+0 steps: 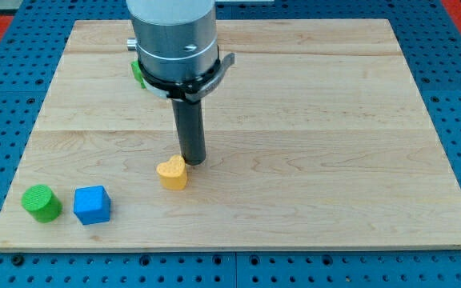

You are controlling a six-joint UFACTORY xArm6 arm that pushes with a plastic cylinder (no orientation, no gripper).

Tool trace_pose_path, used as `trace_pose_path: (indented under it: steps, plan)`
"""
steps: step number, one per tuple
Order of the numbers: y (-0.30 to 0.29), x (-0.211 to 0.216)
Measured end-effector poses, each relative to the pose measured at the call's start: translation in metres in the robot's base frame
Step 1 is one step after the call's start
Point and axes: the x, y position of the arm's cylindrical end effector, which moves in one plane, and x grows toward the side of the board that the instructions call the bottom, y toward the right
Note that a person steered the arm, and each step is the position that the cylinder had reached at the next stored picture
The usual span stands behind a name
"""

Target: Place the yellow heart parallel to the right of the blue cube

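So we've got no gripper here, nothing to open or close and nothing held, just the rod. Our tip (192, 162) is sitting right at the upper-right edge of the yellow heart (172, 173), touching it or as good as, hard to call from this angle. The heart is just below and a hair to the view's left of the tip. The blue cube (92, 205) is further off toward the view's lower left of the tip, and a green cylinder (41, 202) sits just beyond it, near the corner of the wooden board (310, 120). Something green (137, 72) peeks out behind the arm's body, up above the tip; can't tell its shape.

Handling-wise, we'd guess the heart is a small, light, rigid block that'll slide easily on smooth wood. Since we can only push, contact point matters: shove off-centre and it'll likely spin or slip off the rod. We'd aim at the middle of a side.

Orientation: the lobes look to face the view's upper left, with the point aimed lower right, so its long axis runs diagonally. Not totally sure though, it's small.

The heart is already right of the cube but sits higher, so it probably needs nudging down level.
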Motion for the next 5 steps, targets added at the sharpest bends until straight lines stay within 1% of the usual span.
trace_pose_path:
  steps: [1, 2, 4, 5]
  plan:
    - [-0.008, 0.010]
    - [-0.008, 0.046]
    - [-0.012, 0.055]
    - [-0.026, 0.039]
